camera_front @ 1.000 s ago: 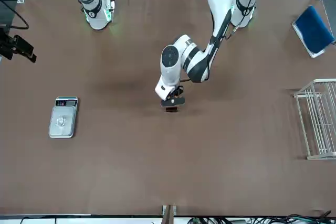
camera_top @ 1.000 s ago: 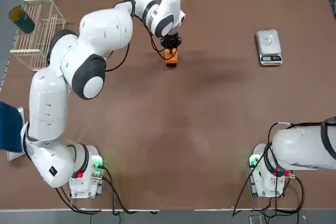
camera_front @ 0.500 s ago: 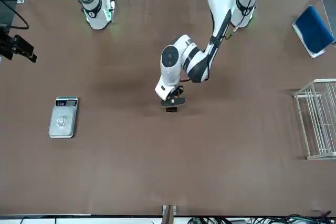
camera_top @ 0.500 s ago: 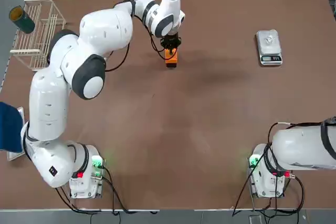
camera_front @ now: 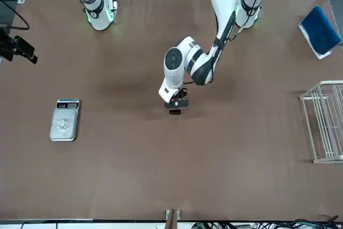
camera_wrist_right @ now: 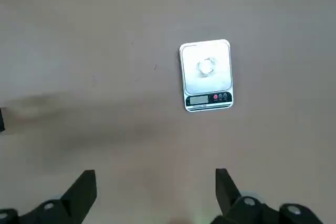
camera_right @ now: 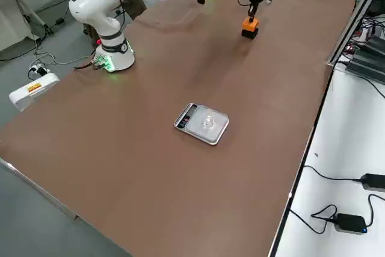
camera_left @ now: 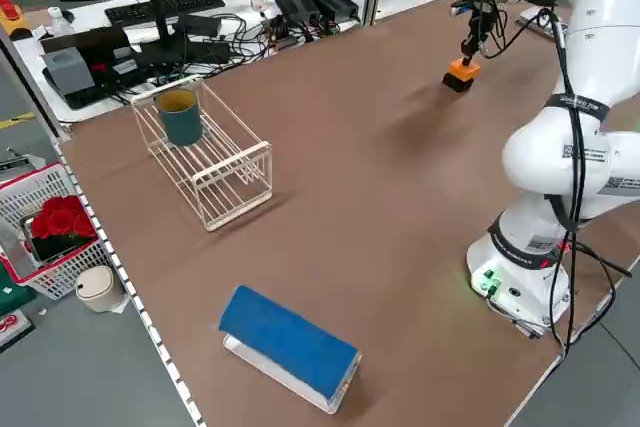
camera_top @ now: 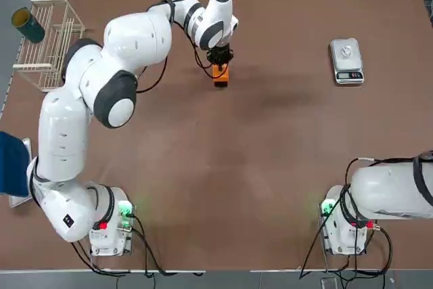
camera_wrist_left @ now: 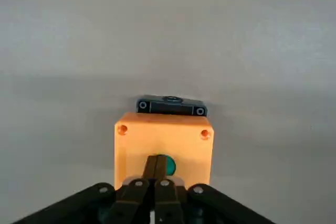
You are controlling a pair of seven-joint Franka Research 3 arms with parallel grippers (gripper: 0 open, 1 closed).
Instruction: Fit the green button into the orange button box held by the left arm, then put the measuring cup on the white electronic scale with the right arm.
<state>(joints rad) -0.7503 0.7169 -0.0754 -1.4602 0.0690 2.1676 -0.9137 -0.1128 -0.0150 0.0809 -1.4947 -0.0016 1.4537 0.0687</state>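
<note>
The left gripper (camera_wrist_left: 156,182) stands over the orange button box (camera_wrist_left: 163,148) with its fingers pressed together, tips on the green button (camera_wrist_left: 168,165) seated in the box's top face. The box rests on the table (camera_top: 270,153) near the far edge, about midway along it.

The box is judged rigid, light plastic (likely to slide if pushed off-centre); take hold across its flat side walls.

The right gripper (camera_wrist_right: 152,192) hangs spread wide and empty, high above the table's right part, well apart from the white electronic scale (camera_top: 346,61) near the far right corner. A small clear object sits on the scale's platform; whether it is the measuring cup cannot be told.

The table surface is plain brown. A wire rack (camera_top: 47,42) occupies the far left corner. Cables and equipment lie beyond the far edge.
</note>
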